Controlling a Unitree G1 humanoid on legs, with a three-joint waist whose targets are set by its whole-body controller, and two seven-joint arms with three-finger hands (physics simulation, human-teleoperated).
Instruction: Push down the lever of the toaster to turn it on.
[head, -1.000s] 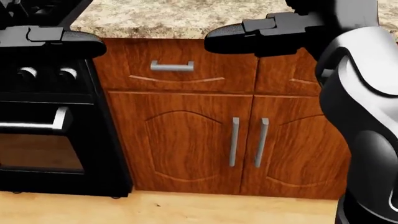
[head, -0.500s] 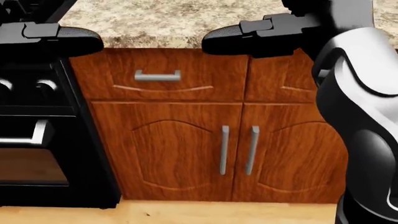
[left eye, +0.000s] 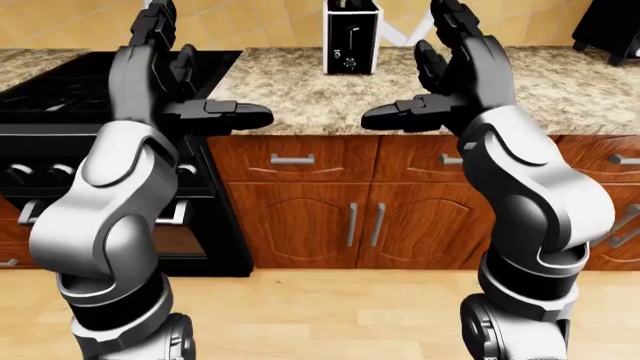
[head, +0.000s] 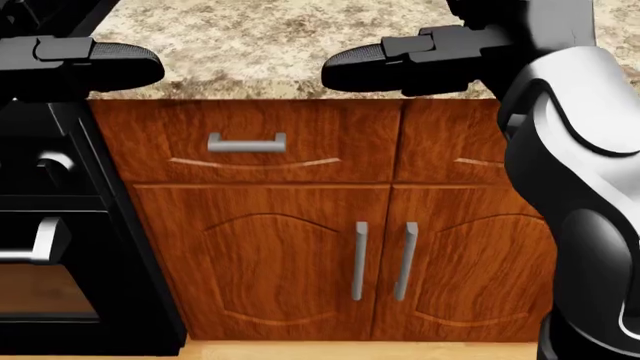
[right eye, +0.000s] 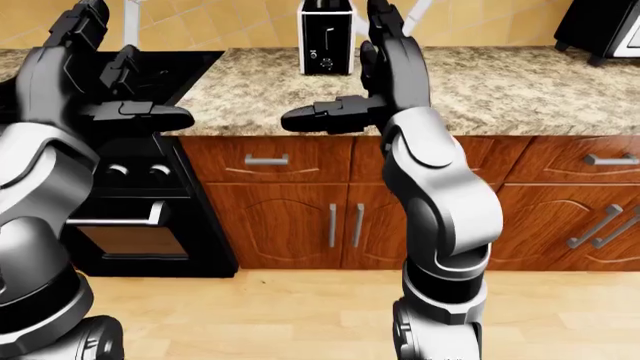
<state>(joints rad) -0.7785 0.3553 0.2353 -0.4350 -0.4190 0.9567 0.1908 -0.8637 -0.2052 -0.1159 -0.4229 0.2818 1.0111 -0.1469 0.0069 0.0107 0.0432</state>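
The toaster (left eye: 350, 37), white-sided with a dark face, stands upright on the granite counter (left eye: 300, 94) by the wall at the top of the left-eye view. Its lever slot (right eye: 333, 34) runs down that face, too small for me to read the lever's position. Both my hands are raised, well short of the toaster. My left hand (left eye: 200, 71) is open, fingers (left eye: 155, 26) pointing up and thumb stretched right. My right hand (left eye: 410, 67) is open too, with its thumb (head: 400, 64) stretched left. Neither hand touches anything.
A black stove (left eye: 60, 97) with an oven door fills the left. Wooden cabinets (head: 270, 255) with a drawer handle (head: 246, 142) stand under the counter. A black appliance (left eye: 610, 22) sits at the counter's top right. Wooden floor (left eye: 320, 315) lies below.
The whole head view has shifted: cabinets and stove slide left and down and look larger, so the camera has moved closer and rightward. Both hands keep their raised pose.
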